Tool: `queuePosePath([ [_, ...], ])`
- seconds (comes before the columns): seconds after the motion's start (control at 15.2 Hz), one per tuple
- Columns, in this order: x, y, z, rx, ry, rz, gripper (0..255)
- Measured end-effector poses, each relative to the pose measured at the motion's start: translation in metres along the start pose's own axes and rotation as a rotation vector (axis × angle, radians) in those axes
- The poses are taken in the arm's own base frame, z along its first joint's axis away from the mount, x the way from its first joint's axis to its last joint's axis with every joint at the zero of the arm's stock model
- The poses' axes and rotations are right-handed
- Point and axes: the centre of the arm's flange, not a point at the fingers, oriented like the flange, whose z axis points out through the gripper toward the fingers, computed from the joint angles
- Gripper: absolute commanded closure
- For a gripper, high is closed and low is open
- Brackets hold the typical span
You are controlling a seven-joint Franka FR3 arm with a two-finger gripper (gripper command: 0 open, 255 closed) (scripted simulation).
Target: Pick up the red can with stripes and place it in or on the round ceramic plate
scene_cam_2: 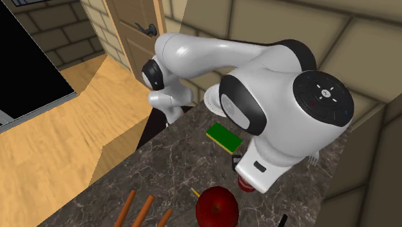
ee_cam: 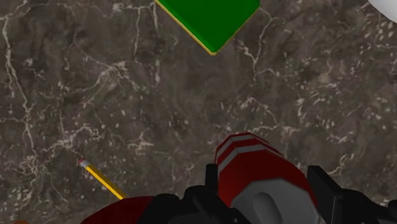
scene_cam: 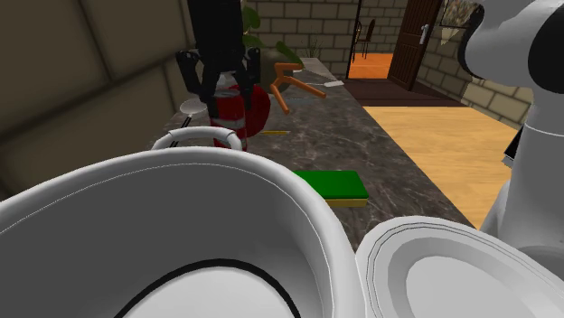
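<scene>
The red can with pale stripes sits between the fingers of my black gripper, which is shut on it over the dark marble counter. In the wrist view the can is clasped on both sides by the gripper. A sliver of the can peeks out under the hand in the second exterior view. The round white plate lies near the stand at the shoulder view's lower right, well away from the can. A white edge beyond the green block may be that plate.
A large white bowl fills the shoulder view's foreground. A flat green block lies between can and plate. A red apple and a yellow pencil lie beside the can. Orange wooden sticks lie farther off.
</scene>
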Motion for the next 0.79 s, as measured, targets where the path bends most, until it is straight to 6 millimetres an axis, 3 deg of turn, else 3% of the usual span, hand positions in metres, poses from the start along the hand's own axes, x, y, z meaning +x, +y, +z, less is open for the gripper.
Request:
queuePosePath([
  [0.66,-0.007,-0.002,-0.053,0.001,0.001,-0.002,255],
  [0.79,-0.022,-0.002,-0.054,-0.001,-0.001,0.001,255],
])
